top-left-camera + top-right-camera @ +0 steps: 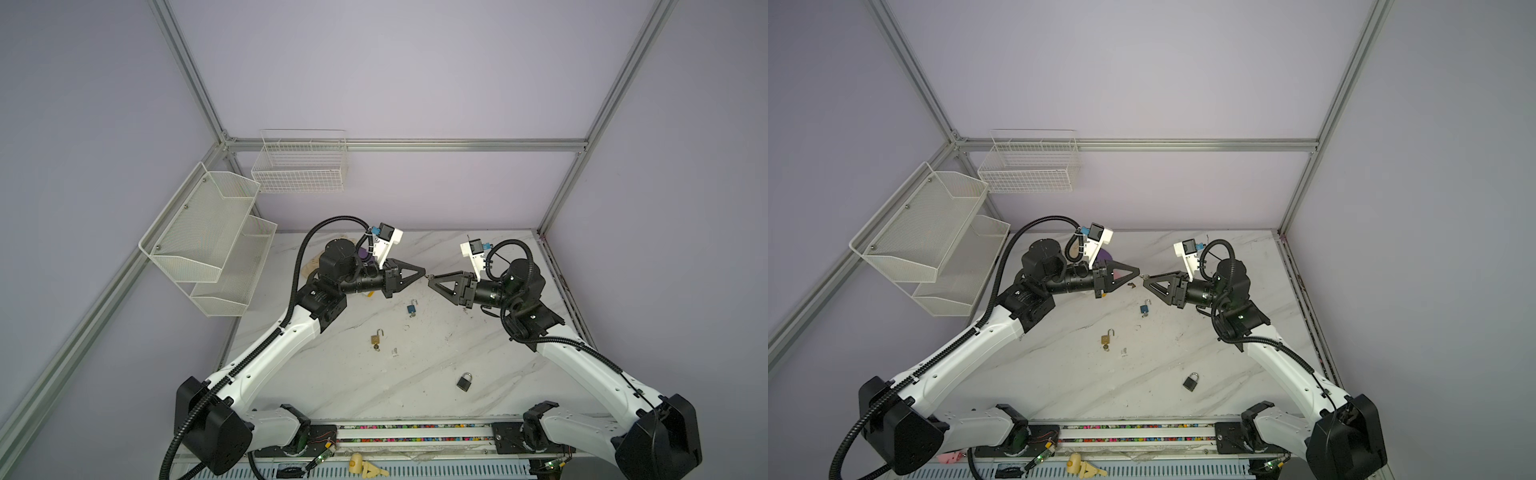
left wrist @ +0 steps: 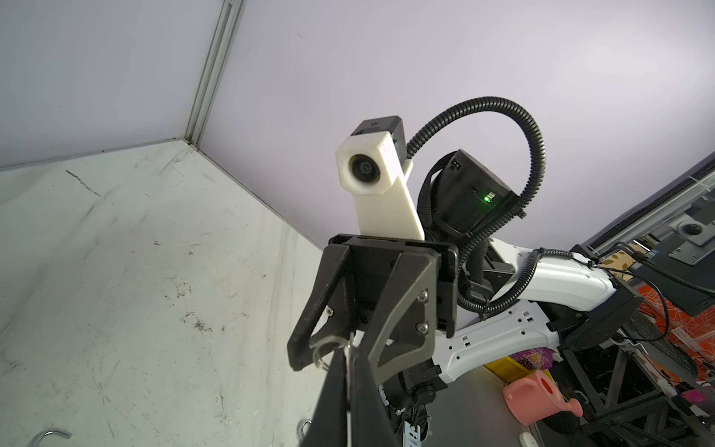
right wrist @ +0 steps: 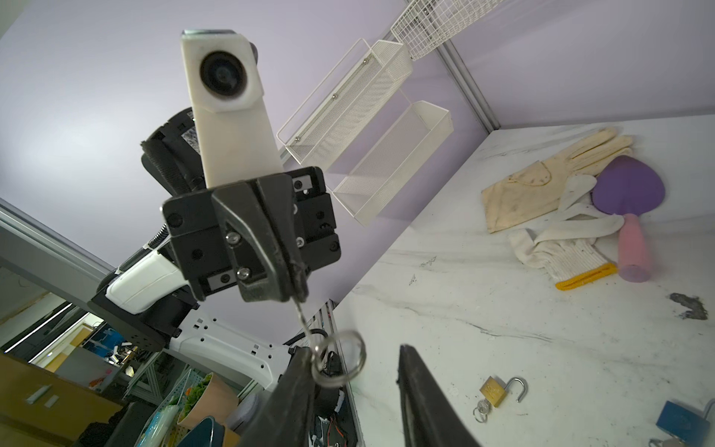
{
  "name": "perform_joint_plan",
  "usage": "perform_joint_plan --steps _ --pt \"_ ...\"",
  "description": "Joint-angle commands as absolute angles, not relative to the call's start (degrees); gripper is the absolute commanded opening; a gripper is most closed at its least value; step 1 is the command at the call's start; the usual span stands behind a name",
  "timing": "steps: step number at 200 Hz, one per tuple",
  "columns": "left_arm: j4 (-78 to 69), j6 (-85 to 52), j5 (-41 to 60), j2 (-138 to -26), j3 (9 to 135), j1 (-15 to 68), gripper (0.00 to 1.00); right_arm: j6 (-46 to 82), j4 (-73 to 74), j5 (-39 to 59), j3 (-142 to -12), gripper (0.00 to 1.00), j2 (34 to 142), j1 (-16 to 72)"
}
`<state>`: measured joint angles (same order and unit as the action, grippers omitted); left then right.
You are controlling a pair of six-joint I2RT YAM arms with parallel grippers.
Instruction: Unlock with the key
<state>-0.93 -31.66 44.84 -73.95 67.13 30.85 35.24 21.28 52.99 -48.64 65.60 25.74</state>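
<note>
My left gripper point(image 1: 423, 274) hangs above the middle of the table, shut on a thin metal key point(image 3: 298, 309). The key's ring point(image 3: 342, 360) dangles from it. My right gripper point(image 1: 430, 279) faces it tip to tip. Its jaws stand open, with the ring between them and resting against one finger point(image 3: 298, 383). In the left wrist view, the key blade point(image 2: 350, 381) is pinched between my left gripper's fingers point(image 2: 336, 391), and the ring point(image 2: 324, 350) sits by the right gripper point(image 2: 340, 358). A dark grey padlock point(image 1: 464, 381) point(image 1: 1191, 381) with its shackle closed lies near the table's front.
A brass padlock point(image 1: 376, 338) point(image 3: 493, 391) lies below the grippers with its shackle open and a key in it, and so does a blue one point(image 1: 411, 308). Gloves point(image 3: 541, 193) and a purple trowel point(image 3: 628, 189) lie at the back left. White mesh shelves point(image 1: 208, 241) and a wire basket point(image 1: 301, 166) hang on the walls.
</note>
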Motion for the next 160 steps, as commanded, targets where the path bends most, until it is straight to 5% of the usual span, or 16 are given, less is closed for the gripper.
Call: perform_joint_plan --steps 1,48,87,160 --pt "-1.3 -30.2 46.6 -73.9 73.3 30.7 0.0 34.5 22.6 54.8 -50.7 0.35 65.4 25.5" --pt "-0.5 -29.6 46.8 -74.3 73.8 30.7 0.0 36.2 25.2 55.3 -51.3 0.33 65.9 25.5" --pt "-0.1 -29.0 46.3 -74.3 74.3 30.6 0.0 36.3 25.1 55.8 -51.3 0.21 66.1 25.5" --pt "0.2 -29.0 47.3 -75.4 74.9 30.6 0.0 37.1 26.5 56.7 -52.1 0.22 66.5 25.5"
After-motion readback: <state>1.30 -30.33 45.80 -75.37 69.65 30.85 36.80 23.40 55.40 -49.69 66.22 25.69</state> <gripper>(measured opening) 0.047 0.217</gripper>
